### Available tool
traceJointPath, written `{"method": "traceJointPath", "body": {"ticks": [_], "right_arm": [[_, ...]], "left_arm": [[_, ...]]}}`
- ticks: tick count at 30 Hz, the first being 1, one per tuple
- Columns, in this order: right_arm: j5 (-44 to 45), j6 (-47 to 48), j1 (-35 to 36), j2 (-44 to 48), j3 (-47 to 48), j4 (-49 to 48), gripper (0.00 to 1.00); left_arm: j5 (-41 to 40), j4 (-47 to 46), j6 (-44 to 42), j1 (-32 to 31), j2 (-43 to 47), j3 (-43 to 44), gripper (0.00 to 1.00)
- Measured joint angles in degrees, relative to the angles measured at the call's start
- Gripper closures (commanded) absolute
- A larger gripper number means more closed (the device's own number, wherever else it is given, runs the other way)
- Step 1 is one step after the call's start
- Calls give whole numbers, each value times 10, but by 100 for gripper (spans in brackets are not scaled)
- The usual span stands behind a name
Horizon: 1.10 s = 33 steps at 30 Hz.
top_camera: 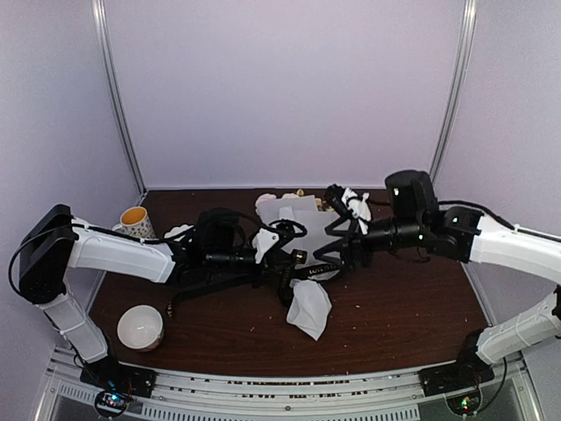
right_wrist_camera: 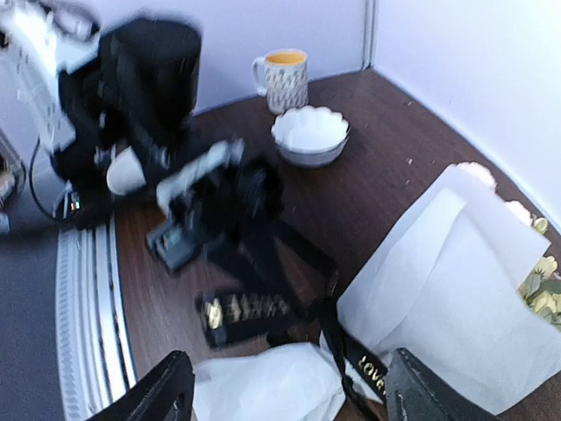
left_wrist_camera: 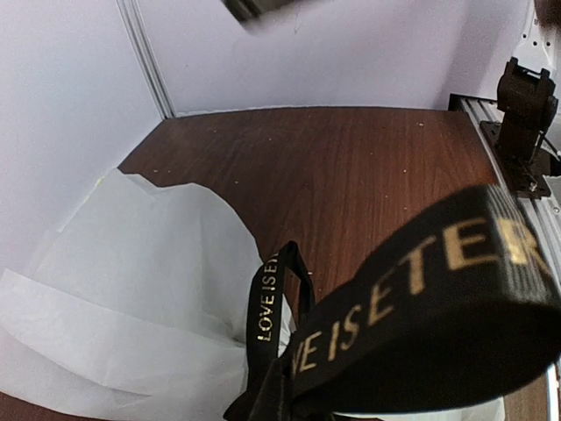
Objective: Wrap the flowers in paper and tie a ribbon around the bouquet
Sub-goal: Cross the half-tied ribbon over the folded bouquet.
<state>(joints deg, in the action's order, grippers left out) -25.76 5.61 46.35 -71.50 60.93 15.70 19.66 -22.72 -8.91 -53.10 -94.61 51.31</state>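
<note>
A mug (right_wrist_camera: 282, 77) with orange inside and a white scalloped bowl (right_wrist_camera: 308, 133) stand just beside each other on the brown table (left_wrist_camera: 368, 167), well beyond the right gripper (right_wrist_camera: 294, 395). The left arm (right_wrist_camera: 149, 114) lies to the left in that gripper's view and hides neither of them. The left arm is blurred in the right wrist view. The bouquet (right_wrist_camera: 447, 289) lies flat on the table. Its gathered narrow end sits directly ahead of the right fingers (right_wrist_camera: 171, 390), in the gap between them. Its cone of paper (left_wrist_camera: 131, 289) widens away past one finger, and yellow and pink flowers (right_wrist_camera: 545, 289) show at the far wide end. The ribbon (left_wrist_camera: 421, 316), black with gold lettering, is cinched around the narrow part. From there one length rises off the table, close and broad before the left wrist camera. Another short lettered length is held up in the air ahead of the right fingers, near the left gripper (top_camera: 282, 261). The right fingers stand wide apart and hold nothing, with the paper tip and the ribbon's knot under the gap and no clear contact. The left fingers are hidden in their own view. They are closed together, and the raised ribbon running up to them shows they are clamped on it. In front of the right gripper the paper's loose end (top_camera: 308, 309) spreads toward the near table edge.
</note>
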Motion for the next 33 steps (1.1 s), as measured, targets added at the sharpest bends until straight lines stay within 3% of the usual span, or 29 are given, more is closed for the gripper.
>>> {"method": "traceJointPath", "body": {"ticks": [4, 7, 13, 14, 15, 18, 22, 29, 33], "right_arm": [[18, 42, 46, 18, -149, -123, 14], [46, 69, 76, 16, -214, -215, 11], [61, 94, 78, -33, -183, -307, 18], [61, 95, 78, -42, -175, -313, 27], [60, 95, 78, -50, -168, -318, 41], [50, 99, 78, -60, -161, -323, 96], [33, 88, 76, -61, -155, -314, 100], [-2, 46, 49, -63, -141, -296, 100], [-7, 29, 45, -75, -125, -285, 100]], "left_arm": [[16, -8, 14, 2, -8, 0, 100], [22, -8, 16, 2, -13, 0, 100], [22, -7, 16, 2, -14, 1, 100], [22, -7, 16, 2, -14, 1, 100], [22, -7, 16, 2, -14, 1, 100], [22, -5, 16, 2, -14, 2, 100], [22, 2, 16, 2, -14, 3, 100], [7, 53, 31, 9, 4, 14, 23], [-19, 158, 51, 14, 44, 23, 13]]}}
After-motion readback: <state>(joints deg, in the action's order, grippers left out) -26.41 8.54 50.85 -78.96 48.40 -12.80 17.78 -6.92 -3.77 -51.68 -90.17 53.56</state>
